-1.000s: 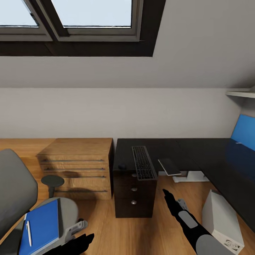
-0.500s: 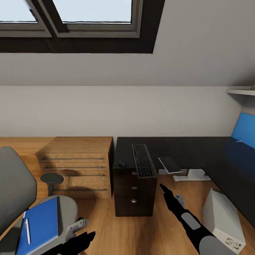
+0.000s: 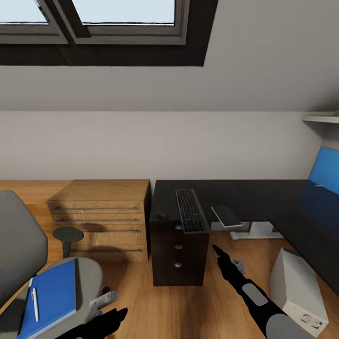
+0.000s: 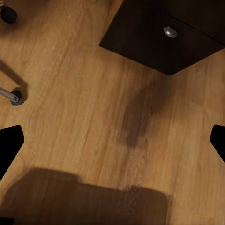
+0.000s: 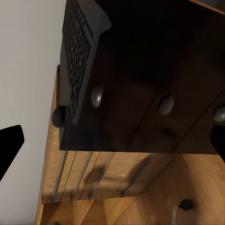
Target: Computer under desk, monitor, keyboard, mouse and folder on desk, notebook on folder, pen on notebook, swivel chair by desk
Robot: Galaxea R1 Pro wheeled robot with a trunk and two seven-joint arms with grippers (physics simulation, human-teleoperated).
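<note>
1. Across the whole head view, the scene has slid slightly: the skylight sits higher and the desk and wooden dresser lie a little farther up than a second ago. We read that as the camera and base moving, not the furniture, so we are still on approach and nothing has been handled.
2. At 8 o'clock, the swivel chair has drifted a touch toward the edge of view. It stands well apart from the desk.
3. At 4 o'clock, the computer stands on the floor beside the desk, tilted, not yet under it.
4. At 8 o'clock, on the chair seat, the folder still carries the pen; both must go to the desk.
5. At 6 o'clock from centre, the keyboard overhangs the front edge above the drawer unit, with the mouse at its 9 o'clock and the notebook at its 3 o'clock.
6. The right gripper has crept nearer the drawers; its wrist view shows the fingers apart and empty. The left gripper hangs low, spread and holding nothing.
</note>
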